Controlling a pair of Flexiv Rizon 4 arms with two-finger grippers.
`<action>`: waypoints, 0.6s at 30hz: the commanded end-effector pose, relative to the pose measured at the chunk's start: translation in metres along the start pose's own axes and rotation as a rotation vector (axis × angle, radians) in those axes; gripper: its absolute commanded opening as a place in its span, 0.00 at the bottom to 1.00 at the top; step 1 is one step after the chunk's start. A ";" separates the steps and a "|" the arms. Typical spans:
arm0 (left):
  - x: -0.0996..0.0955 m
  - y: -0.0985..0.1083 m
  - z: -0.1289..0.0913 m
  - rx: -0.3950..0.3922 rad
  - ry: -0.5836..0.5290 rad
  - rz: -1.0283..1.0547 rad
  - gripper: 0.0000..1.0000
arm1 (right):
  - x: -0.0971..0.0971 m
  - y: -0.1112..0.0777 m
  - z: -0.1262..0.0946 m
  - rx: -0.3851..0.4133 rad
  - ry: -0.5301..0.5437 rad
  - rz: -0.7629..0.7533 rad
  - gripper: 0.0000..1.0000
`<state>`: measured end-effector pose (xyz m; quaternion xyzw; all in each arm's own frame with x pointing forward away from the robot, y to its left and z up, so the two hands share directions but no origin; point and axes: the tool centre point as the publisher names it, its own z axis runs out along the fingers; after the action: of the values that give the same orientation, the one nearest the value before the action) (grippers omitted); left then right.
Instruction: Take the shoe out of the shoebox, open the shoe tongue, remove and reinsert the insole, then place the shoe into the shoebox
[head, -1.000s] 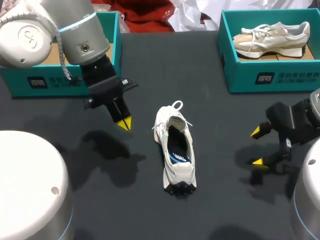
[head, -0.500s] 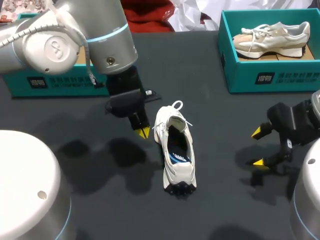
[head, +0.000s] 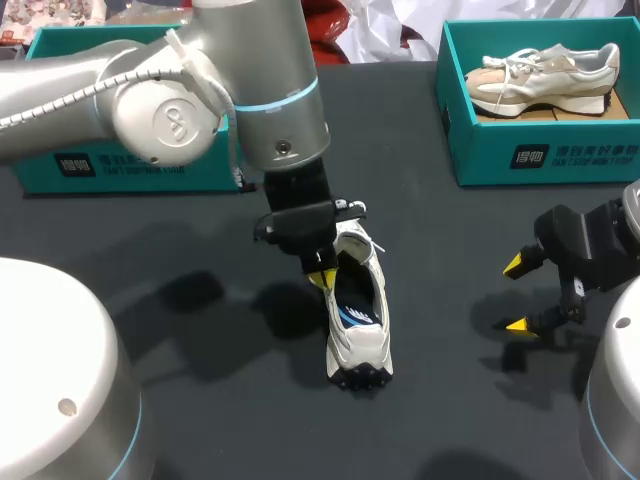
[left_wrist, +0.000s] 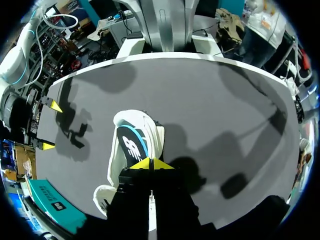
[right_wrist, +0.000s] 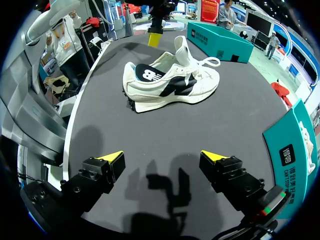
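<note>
Shoe out: the white lace-up sneaker (head: 358, 310) stands upright mid-table. Likely the tongue-opening step. Your left gripper (head: 322, 279) hangs over the shoe's mouth, yellow tips pinched together on nothing; you must part them to take the tongue (right_wrist: 181, 46). Your right gripper (head: 515, 295) sits well apart, fingers (right_wrist: 111, 158) spread, empty. Teal cardboard shoebox (head: 540, 150) holding a beige sneaker (head: 540, 75) stands far off; loose white laces (right_wrist: 209, 62) may snag.

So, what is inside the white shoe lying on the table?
A dark insole with a white mark and a blue heel edge shows. The left gripper and the tongue cover its front part, so that cannot be seen.
</note>
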<state>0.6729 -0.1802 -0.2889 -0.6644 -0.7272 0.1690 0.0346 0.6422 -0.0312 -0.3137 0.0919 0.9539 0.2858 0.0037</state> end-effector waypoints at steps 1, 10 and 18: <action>-0.008 0.000 0.008 0.008 0.035 0.026 0.00 | 0.002 0.000 -0.001 0.001 -0.004 0.000 1.00; -0.016 -0.013 0.028 0.016 0.121 0.118 0.00 | 0.002 0.000 -0.001 0.001 -0.004 0.000 1.00; -0.021 -0.002 0.052 0.055 0.153 0.111 0.00 | 0.002 0.000 -0.001 0.001 -0.004 0.000 1.00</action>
<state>0.6534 -0.1983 -0.3197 -0.7119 -0.6829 0.1408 0.0842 0.6422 -0.0312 -0.3137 0.0919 0.9539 0.2858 0.0036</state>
